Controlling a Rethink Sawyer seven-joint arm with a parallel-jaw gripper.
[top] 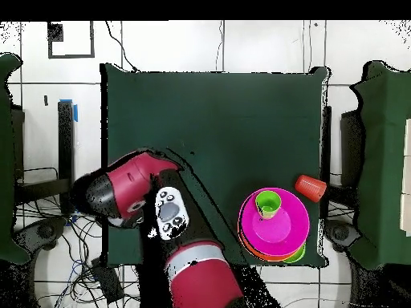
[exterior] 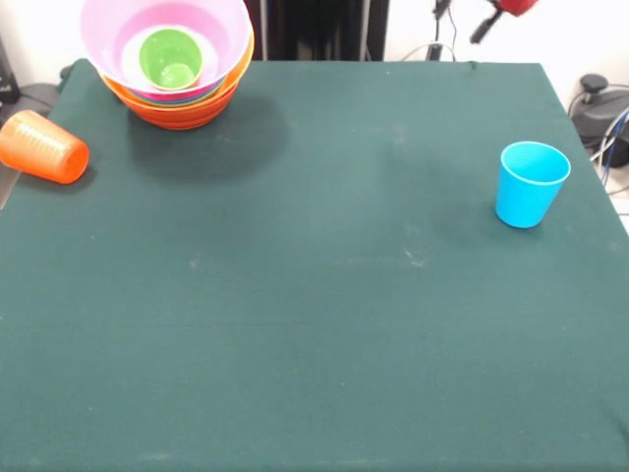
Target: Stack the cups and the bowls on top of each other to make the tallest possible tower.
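Observation:
The tower [exterior: 177,93] stands at the table's far left corner: a large pink bowl [exterior: 221,39] on top, an orange bowl [exterior: 182,113] at the bottom, and thin green and blue rims between them. A lime green cup [exterior: 170,57] sits upright inside the pink bowl. An orange cup [exterior: 44,147] lies on its side at the left edge, apart from the pile. A light blue cup [exterior: 531,184] stands upright, mouth up, at the right. From overhead the tower [top: 281,237], green cup [top: 268,206] and orange cup [top: 311,187] show; the arm covers the blue cup. The gripper's fingers show at the front view's top edge.
The red and black arm [top: 132,188] is folded over the table's corner by the robot's base, and only a red piece of it [exterior: 513,5] and its black gripper fingers show at the front view's top edge. Cables and stands lie beyond the dark green table [exterior: 314,324].

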